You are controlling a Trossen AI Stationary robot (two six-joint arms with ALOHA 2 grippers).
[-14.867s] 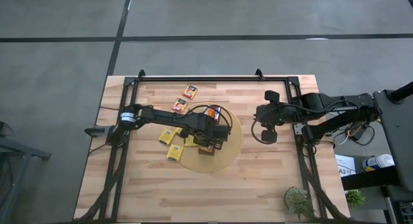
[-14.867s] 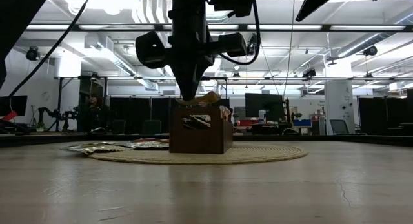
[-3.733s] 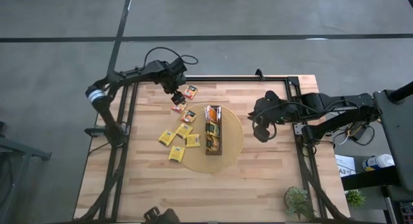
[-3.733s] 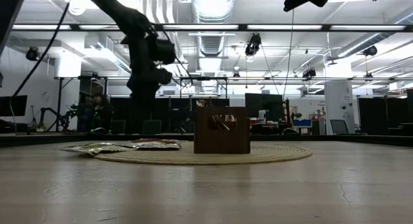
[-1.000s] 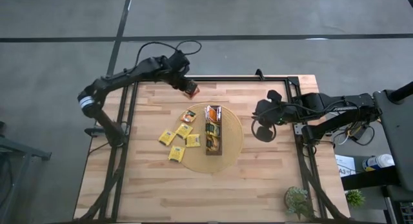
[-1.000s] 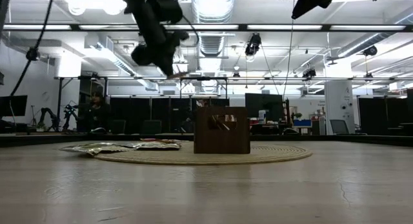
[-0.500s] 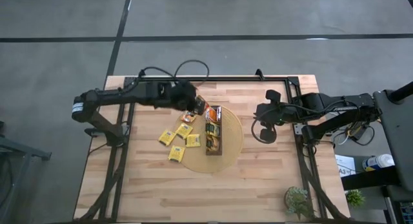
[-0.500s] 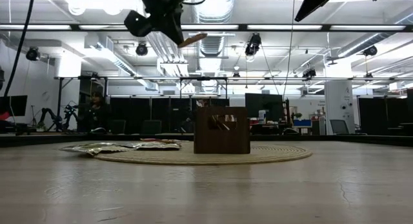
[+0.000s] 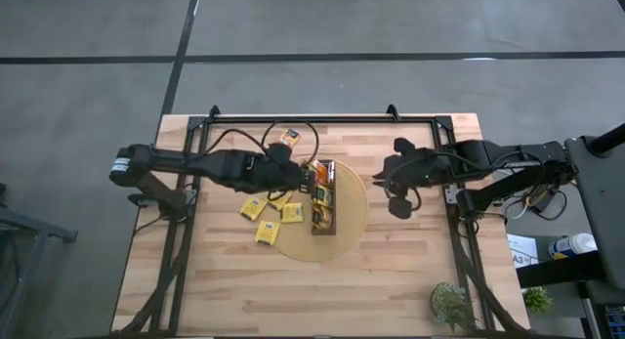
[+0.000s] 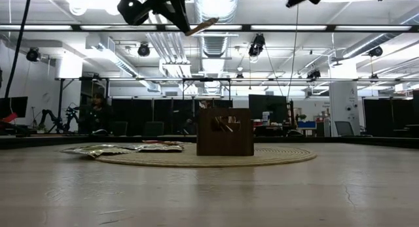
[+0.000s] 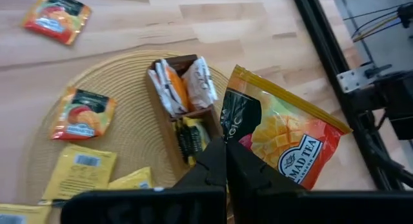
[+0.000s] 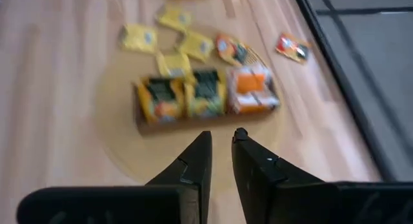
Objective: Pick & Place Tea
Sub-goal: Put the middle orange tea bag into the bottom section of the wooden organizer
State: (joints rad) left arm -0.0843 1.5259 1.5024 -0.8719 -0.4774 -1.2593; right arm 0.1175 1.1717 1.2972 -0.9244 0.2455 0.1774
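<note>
A long dark-brown tray (image 9: 321, 196) stands on a round tan disc (image 9: 344, 232), with sachets upright in it (image 11: 184, 88). My left gripper (image 9: 301, 172) hangs above the tray's far end, shut on an orange tea sachet (image 11: 277, 137). Yellow sachets (image 9: 266, 232) lie flat at the disc's left rim. One orange sachet (image 9: 289, 137) lies near the far edge, another (image 11: 82, 113) on the disc. My right gripper (image 12: 221, 143) is moving high to the right of the disc, fingers slightly apart, nothing between them. My left gripper pinches the orange sachet between its two fingers at one lower corner (image 11: 240, 145). The fingers come slanting down from the table's left. The sachet (image 10: 201, 25) sticks out past the fingertips, tilted, lifted clear high above the tray.
Black frame rails (image 9: 457, 232) run along the table's left, right and far sides. A small potted plant (image 9: 451, 305) stands at the near right corner. Bare wood lies near the front edge (image 9: 293, 300). A person (image 10: 98, 110) sits in the room beyond.
My left gripper has carried the orange sachet from the table's far edge toward the tray, swinging nearer and to the right, and its wrist has rolled, turning the sachet. It stays shut on the sachet, which stays clear of the table.
</note>
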